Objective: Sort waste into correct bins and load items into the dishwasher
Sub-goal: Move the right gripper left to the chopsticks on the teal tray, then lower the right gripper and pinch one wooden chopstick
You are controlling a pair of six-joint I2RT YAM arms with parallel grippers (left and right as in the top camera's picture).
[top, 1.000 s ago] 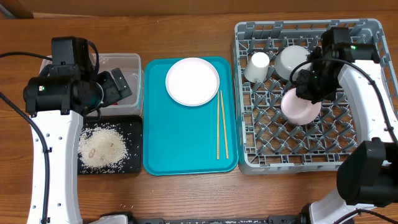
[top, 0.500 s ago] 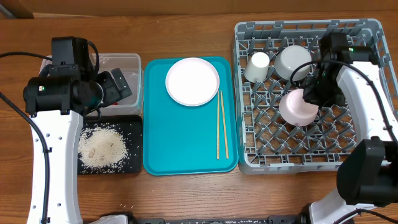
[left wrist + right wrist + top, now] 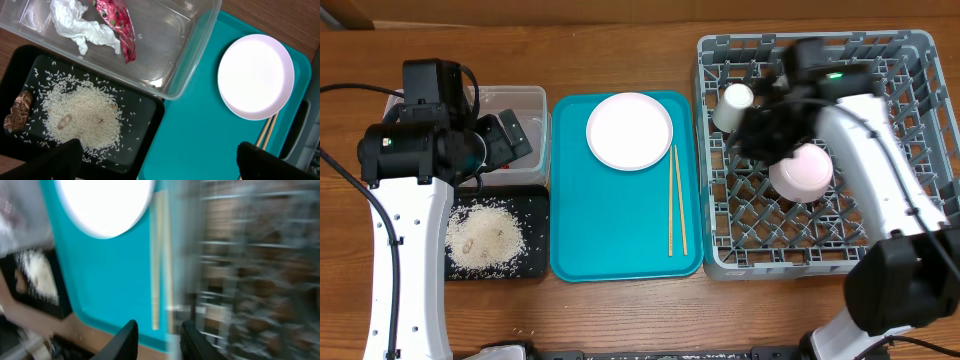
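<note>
The pale-pink plate (image 3: 630, 131) and the chopsticks (image 3: 675, 200) lie on the teal tray (image 3: 610, 230). The grey rack (image 3: 880, 250) holds a pink bowl (image 3: 802, 172) and the white cup (image 3: 733, 104); the second bowl is hidden by my blurred right arm. My right gripper (image 3: 752, 128) is open and empty at the rack's left edge; its wrist view, blurred, shows the plate (image 3: 105, 205) and chopsticks (image 3: 157, 255) ahead of the gripper (image 3: 160, 340). My left gripper (image 3: 157, 162) is open over the bins. The tissue (image 3: 80, 25) and red wrapper (image 3: 120, 25) lie in the clear tub (image 3: 185, 60). Rice (image 3: 85, 115) covers the black tray (image 3: 145, 120).
A brown food bit (image 3: 17, 107) lies at the black tray's left edge. A few rice grains (image 3: 525, 333) lie scattered near the black tray's front edge. The teal tray sits between the bins and the rack.
My right gripper has let go of the pink bowl, which stays in the rack, and has swung quickly left towards the teal tray. The left arm has not moved.
</note>
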